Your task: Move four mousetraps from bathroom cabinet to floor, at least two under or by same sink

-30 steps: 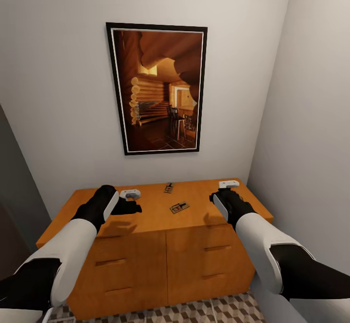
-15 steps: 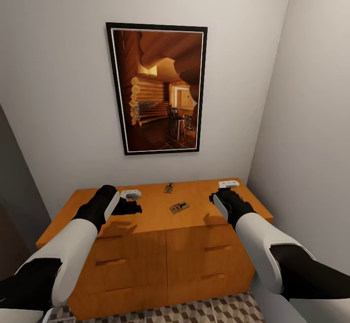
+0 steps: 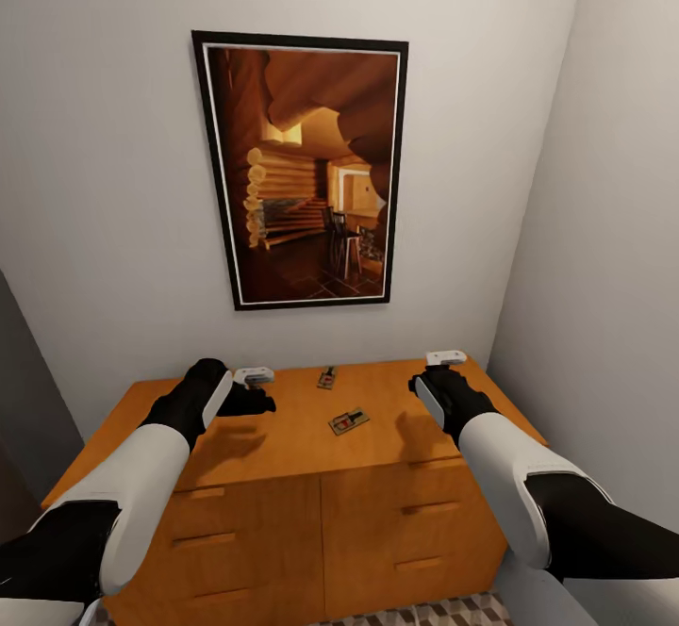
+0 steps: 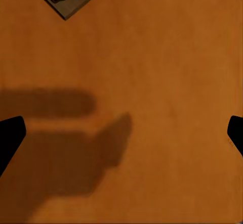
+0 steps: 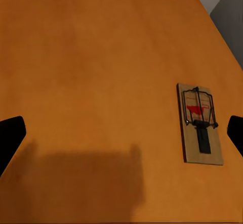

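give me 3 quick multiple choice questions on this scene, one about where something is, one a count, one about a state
1. Where do the mousetraps in the head view lie?
A. on the cabinet's flat top
B. on the tiled floor
C. inside an open drawer

2. How many mousetraps show in the head view?
A. none
B. two
C. four

3. What state is the right gripper in?
A. shut on a mousetrap
B. open and empty above the cabinet top
C. gripping a drawer handle

Answers:
1. A: the near mousetrap and the far mousetrap both rest on the cabinet top, below the framed picture.
2. B: just those two are seen between the arms.
3. B: the right gripper has its fingertips spread wide in the right wrist view, with nothing between them.
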{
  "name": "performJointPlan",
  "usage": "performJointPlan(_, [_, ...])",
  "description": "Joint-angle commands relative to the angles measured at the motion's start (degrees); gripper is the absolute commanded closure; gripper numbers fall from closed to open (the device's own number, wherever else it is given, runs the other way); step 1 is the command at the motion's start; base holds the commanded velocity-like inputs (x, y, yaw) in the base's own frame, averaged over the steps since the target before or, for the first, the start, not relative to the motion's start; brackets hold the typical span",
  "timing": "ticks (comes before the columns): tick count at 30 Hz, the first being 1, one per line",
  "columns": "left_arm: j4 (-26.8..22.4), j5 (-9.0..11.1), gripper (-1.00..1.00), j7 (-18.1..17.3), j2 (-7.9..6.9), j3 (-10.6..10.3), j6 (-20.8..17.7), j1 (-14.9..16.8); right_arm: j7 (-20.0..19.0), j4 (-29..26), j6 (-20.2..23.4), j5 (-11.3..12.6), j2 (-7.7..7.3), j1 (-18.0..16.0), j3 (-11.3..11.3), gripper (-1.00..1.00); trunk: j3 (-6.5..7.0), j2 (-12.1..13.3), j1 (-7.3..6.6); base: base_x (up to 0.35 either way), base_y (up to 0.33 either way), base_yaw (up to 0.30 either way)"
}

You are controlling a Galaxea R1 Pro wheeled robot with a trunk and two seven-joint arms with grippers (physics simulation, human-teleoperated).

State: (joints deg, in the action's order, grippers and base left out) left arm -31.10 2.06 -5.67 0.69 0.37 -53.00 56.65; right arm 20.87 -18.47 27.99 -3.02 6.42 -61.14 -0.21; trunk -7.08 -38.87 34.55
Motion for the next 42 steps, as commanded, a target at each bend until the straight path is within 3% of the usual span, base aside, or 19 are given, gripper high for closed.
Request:
performJointPlan(1, [-0.1,0.2,-1.0,0.0,0.01,0.0,-0.3,0.0,0.1,0.0,0.4,-0.3,-0.02,0.0,0.0,-1.0,-0.1,-0.1,0.02,0.013,0.0,0.0])
performJointPlan(19, [0.3,0.1,-1.0,0.1,0.01,0.0,1.2,0.0,-0.2,0.5,0.1,-0.2,-0.41,0.0,-0.2,-1.0,-0.1,-0.1,0.02,0.057,0.0,0.0])
performJointPlan(34, [0.2,0.1,-1.0,0.1,0.01,0.0,1.7,0.0,-0.2,0.5,-0.1,-0.1,-0.36,0.0,-0.2,-1.0,-0.1,-0.1,0.02,0.221,0.0,0.0])
performJointPlan(42, [-0.1,0.1,-1.0,0.1,0.4,0.1,1.7,0.0,-0.2,0.9,-0.2,0.2,-0.72,0.0,-0.2,-1.0,-0.1,-0.1,0.02,0.034,0.0,0.0])
